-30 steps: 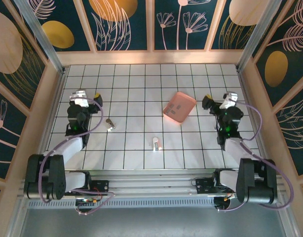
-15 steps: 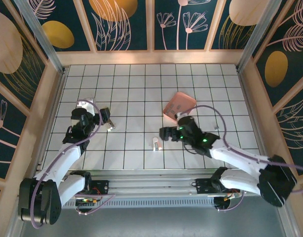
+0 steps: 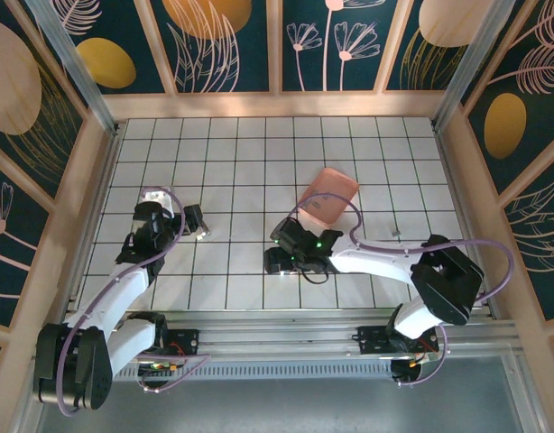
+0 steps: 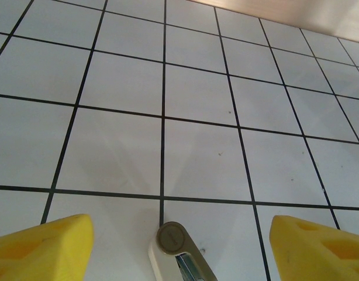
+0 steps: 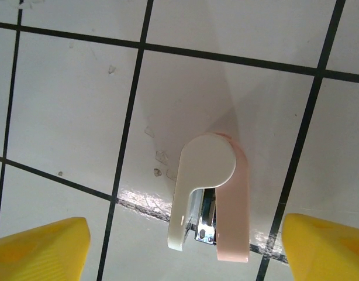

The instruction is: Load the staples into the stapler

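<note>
The stapler (image 5: 211, 199) lies on the tiled table (image 5: 62, 105) directly beneath the right gripper (image 5: 182, 249). It sits between the two yellow fingers (image 5: 39, 249), roughly centred, with its length running across the line that joins them. It appears to rest on its side, with the white upper arm next to the pink base and a metal channel showing between them. The right jaws stand wide, with nothing in them.

A second stapler lies just ahead of the left gripper (image 4: 180, 253), midway between its fingers at the near edge of its view. It shows as a small pale piece with a dull round end and a silvery strip. The left jaws are also spread wide and hold nothing.

From above, the left gripper (image 3: 194, 220) hangs well apart from the right gripper (image 3: 279, 258). The salmon-pink tray (image 3: 329, 196) lies just beyond the right one.

This looks like the approach to two pickups. The right arm should probably come straight down and close across the stapler's narrow width, gripping the pink base rather than the white arm so the magazine can still open. The left arm needs to go lower and stay centred — the second stapler is small and lies on the tile, so a pinch that lands too high would likely skid off it.
</note>
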